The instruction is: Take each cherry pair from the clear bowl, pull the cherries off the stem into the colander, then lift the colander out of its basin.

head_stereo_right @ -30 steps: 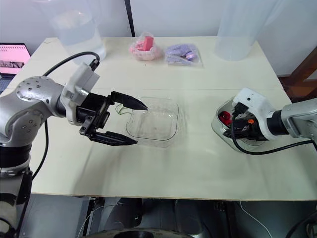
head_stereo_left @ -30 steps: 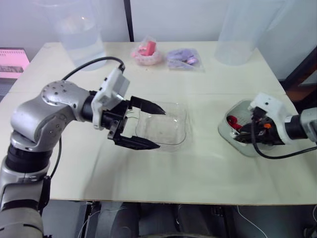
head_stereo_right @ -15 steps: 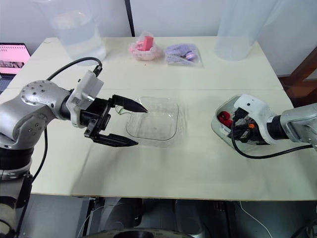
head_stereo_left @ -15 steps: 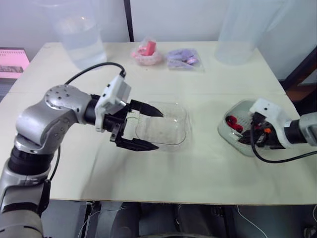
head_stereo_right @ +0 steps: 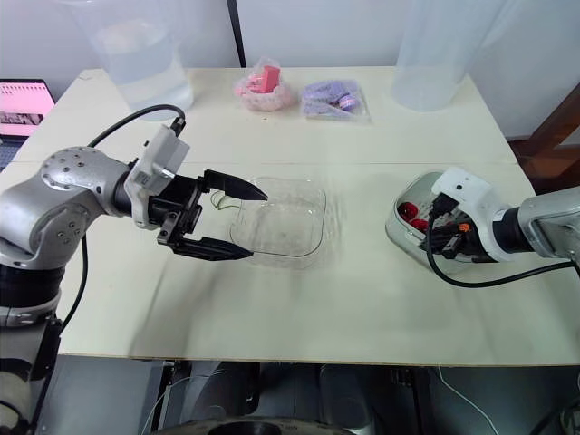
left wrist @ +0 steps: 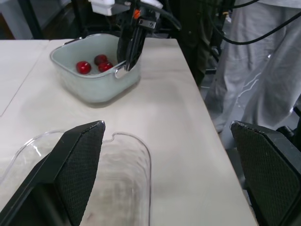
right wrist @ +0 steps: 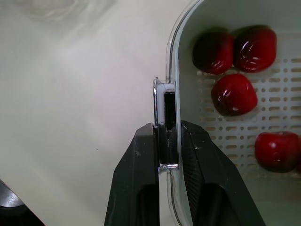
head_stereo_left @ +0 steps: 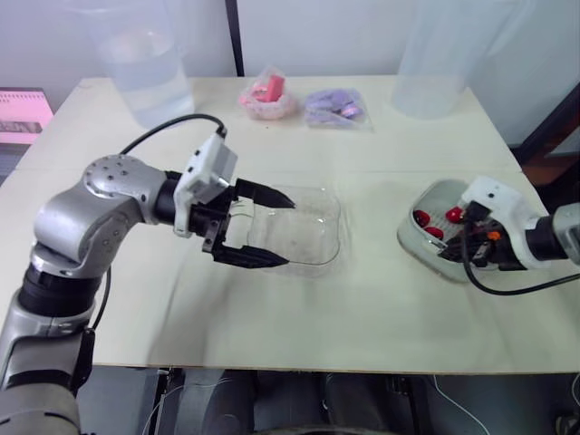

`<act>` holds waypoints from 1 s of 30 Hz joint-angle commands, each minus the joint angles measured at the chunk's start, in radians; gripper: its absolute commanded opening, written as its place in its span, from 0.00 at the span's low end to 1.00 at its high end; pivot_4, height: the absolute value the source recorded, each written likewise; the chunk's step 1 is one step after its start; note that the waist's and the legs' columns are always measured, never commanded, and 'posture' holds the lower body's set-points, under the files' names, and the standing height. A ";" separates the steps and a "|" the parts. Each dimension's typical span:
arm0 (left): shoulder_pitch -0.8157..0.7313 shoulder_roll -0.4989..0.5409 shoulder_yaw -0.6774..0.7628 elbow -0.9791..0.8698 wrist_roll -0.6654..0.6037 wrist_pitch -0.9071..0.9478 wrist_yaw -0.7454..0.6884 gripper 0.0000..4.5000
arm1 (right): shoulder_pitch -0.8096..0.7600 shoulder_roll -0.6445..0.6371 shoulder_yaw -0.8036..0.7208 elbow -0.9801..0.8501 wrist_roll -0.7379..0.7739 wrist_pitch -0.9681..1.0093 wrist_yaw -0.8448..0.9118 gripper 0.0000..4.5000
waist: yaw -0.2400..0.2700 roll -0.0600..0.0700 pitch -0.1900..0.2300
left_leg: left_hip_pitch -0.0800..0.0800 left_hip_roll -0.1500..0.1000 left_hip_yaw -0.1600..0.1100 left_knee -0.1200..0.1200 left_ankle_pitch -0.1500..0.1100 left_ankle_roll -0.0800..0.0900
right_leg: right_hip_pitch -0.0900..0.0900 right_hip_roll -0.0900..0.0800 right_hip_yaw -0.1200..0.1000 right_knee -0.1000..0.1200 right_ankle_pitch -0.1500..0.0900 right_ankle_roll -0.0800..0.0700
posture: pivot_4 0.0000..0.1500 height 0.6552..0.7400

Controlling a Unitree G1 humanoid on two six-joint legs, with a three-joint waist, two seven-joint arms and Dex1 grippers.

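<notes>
The clear bowl [head_stereo_left: 319,237] sits at mid-table and looks empty. My left gripper [head_stereo_left: 288,234] is open at the bowl's left rim, one finger over the rim and the other in front of it, holding nothing. At the right stands the basin [head_stereo_left: 408,243] with the white slotted colander [right wrist: 282,113] inside. Several loose red cherries [right wrist: 233,94] lie in the colander. My right gripper [right wrist: 168,129] is shut on the colander's rim at its near left side. The left wrist view also shows this grip [left wrist: 129,47].
A pink bag [head_stereo_left: 267,95] and a purple bag [head_stereo_left: 333,104] lie at the back. Tall clear containers stand at back left [head_stereo_left: 145,63] and back right [head_stereo_left: 435,54]. A pink screen [head_stereo_left: 23,113] is off the left edge. A person [left wrist: 263,70] stands beyond the table's near edge.
My right gripper has closed on the colander's rim, and more cherries show beside it. The left gripper has barely moved.
</notes>
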 commanded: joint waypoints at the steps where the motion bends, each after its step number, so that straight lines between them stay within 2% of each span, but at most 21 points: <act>1: 0.006 -0.004 -0.001 0.010 0.021 -0.032 -0.003 1.00 | -0.054 -0.041 -0.084 -0.052 0.035 0.026 0.017 0.04 | 0.000 0.001 0.000 | 0.000 0.000 0.000 0.000 0.000 0.000 | 0.000 0.000 0.000 0.000 0.000 0.000 | 1.00 0.94; 30: -0.048 -0.081 0.003 0.148 0.081 -0.087 -0.020 1.00 | -0.155 -0.165 -0.114 -0.038 0.043 0.028 0.049 0.04 | 0.002 0.001 0.000 | 0.000 0.000 0.000 0.000 0.000 0.000 | 0.000 0.000 0.000 0.000 0.000 0.000 | 1.00 0.94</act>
